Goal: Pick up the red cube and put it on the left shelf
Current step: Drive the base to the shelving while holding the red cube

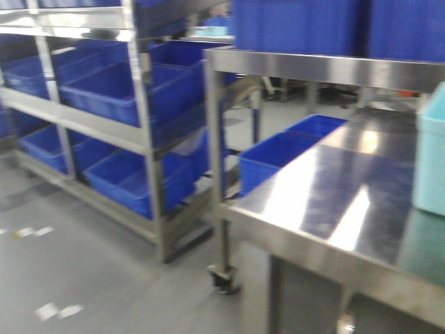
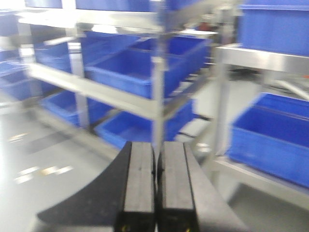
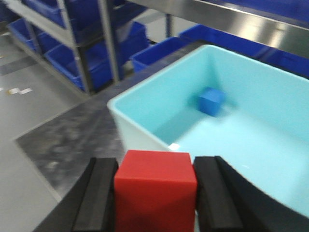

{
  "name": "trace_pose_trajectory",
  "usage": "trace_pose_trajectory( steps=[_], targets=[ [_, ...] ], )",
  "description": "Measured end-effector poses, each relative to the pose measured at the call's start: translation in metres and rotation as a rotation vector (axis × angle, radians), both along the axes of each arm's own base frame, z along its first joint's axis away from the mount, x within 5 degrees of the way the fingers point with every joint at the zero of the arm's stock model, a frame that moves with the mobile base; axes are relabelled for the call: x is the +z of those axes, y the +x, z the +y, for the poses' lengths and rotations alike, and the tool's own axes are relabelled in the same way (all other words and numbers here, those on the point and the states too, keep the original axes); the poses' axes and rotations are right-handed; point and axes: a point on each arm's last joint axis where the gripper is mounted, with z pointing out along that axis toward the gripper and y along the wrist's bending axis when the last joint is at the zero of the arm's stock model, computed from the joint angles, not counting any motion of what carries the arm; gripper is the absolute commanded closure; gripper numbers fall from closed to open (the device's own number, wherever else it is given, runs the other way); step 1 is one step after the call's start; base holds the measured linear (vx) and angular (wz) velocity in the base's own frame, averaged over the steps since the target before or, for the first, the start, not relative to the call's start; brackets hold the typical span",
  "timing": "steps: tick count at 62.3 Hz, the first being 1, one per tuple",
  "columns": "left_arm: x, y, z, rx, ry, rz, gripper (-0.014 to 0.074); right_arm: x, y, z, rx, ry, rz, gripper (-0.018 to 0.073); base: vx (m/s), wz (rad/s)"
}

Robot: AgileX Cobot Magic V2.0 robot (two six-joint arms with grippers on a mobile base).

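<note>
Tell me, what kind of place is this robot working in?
Probably a warehouse or factory storeroom: a tall steel rack holds rows of blue plastic bins, a wheeled steel table stands beside it, and the floor is bare grey.

A grey floor [image 1: 104, 278] fills the 7 o'clock part of the front view, with white scraps of tape [image 1: 57, 311] on it. At 10 o'clock stands a steel shelving rack [image 1: 142, 139], its tiers loaded with blue bins [image 1: 111, 94]. A steel desk [image 1: 327, 202] on a castor [image 1: 224, 278] takes up 4 o'clock, with bright glare streaking its top. Its upper shelf [image 1: 320, 69] at 1 o'clock carries large blue tubs [image 1: 299, 24]. Two blue crates [image 1: 278, 153] sit lower, past its far edge.
</note>
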Motion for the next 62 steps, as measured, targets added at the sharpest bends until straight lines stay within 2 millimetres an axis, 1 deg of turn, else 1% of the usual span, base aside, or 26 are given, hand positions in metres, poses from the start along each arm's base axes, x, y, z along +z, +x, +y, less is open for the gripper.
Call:
trace_pose_trajectory(
  steps=[43,52,62],
  targets=[
    [0.0000,0.0000,0.0000,0.000,0.000,0.000,0.0495,0.0000,0.0000,0.0000,0.001,-0.002,0.000,0.0501,-0.14,0.90],
    [0.0000,0.0000,0.0000,0.000,0.000,0.000,0.0495,0.0000,0.0000,0.0000,0.001,-0.002,0.000,0.0501,-0.05,0.82],
    [0.0000,0.0000,0.0000,0.000,0.000,0.000,0.0495,0.0000,0.0000,0.0000,0.001,-0.003,0.000,0.0501,0.00,0.54]
  ],
)
